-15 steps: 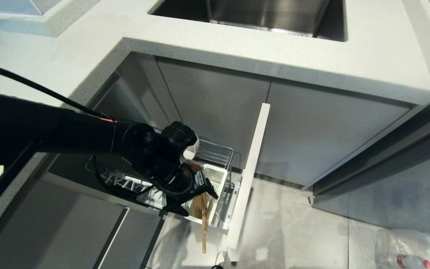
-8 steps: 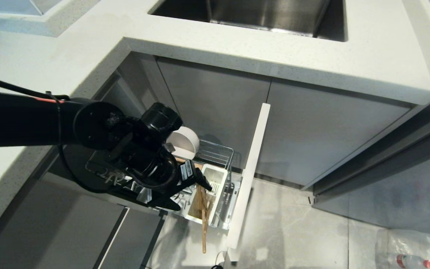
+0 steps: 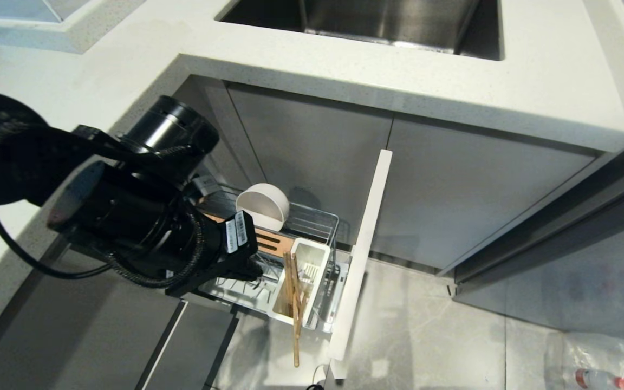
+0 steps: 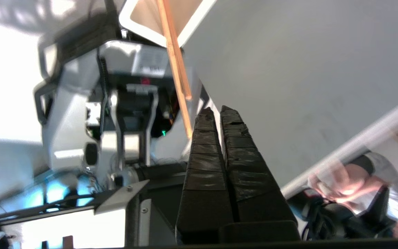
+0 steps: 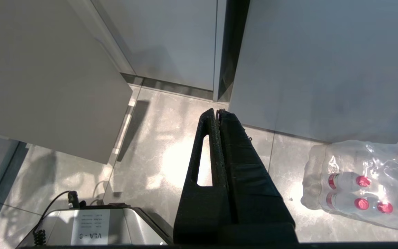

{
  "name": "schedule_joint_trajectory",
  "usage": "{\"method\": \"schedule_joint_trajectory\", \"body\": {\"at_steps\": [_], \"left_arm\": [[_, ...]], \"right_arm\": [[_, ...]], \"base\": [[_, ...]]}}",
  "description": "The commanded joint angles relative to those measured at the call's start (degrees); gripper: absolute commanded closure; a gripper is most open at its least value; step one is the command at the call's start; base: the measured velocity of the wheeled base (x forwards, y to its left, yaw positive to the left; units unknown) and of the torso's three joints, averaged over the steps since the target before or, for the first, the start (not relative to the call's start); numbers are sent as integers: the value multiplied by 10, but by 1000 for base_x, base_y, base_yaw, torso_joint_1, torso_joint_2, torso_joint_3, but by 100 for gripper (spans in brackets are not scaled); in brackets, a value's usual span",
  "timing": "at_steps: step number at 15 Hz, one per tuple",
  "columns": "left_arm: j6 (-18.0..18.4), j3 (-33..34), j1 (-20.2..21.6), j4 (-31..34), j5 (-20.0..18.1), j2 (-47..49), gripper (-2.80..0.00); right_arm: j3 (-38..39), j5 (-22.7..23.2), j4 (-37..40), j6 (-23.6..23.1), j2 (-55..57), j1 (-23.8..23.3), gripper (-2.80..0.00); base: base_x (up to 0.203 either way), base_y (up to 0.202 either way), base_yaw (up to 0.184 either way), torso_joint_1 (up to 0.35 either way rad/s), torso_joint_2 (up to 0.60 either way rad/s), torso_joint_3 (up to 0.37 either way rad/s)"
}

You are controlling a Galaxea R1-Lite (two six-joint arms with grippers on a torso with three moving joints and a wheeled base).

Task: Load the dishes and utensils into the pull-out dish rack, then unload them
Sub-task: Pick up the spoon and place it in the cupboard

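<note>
The pull-out dish rack [image 3: 320,221] stands drawn out from under the counter, with its pale drawer front [image 3: 363,249] edge-on. A cream-white bowl [image 3: 262,207] rests on its edge at the rack's back, beside the brown wooden strip [image 3: 271,242]. The wooden chopsticks [image 3: 294,311] lean in the white cutlery box [image 3: 312,265] and stick out over its near rim. My left arm [image 3: 128,216] hangs over the left part of the rack. The left gripper [image 4: 216,111] is shut and empty, with the chopsticks [image 4: 174,62] a little beyond its tips. Over the floor tiles, the right gripper [image 5: 217,111] is shut with nothing in it.
The white countertop [image 3: 344,70] and steel sink [image 3: 377,21] overhang the cabinets. A pack of water bottles [image 5: 368,183] lies on the floor to the right. My own base [image 5: 92,224] sits below the right arm. A person's hand [image 4: 344,183] shows in the left wrist view.
The left arm has risen and drawn back to the left, away from the cutlery box, and its fingers have gone from spread to shut. The bowl now shows fully. The chopsticks stayed in the box.
</note>
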Motion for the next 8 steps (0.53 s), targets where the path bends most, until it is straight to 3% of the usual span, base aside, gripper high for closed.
{"method": "schedule_joint_trajectory", "body": {"at_steps": [1, 5, 8], "left_arm": [[-2, -6, -10, 3, 18, -54, 0], [20, -43, 0, 7, 116, -146, 0], [77, -65, 78, 7, 167, -200, 0]], "right_arm": [[1, 0, 0, 0, 0, 0, 0], [1, 0, 0, 0, 0, 1, 0], [1, 0, 0, 0, 0, 1, 0]], "base": [[0, 0, 0, 0, 0, 0], [0, 0, 0, 0, 0, 0], [0, 0, 0, 0, 0, 0]]}}
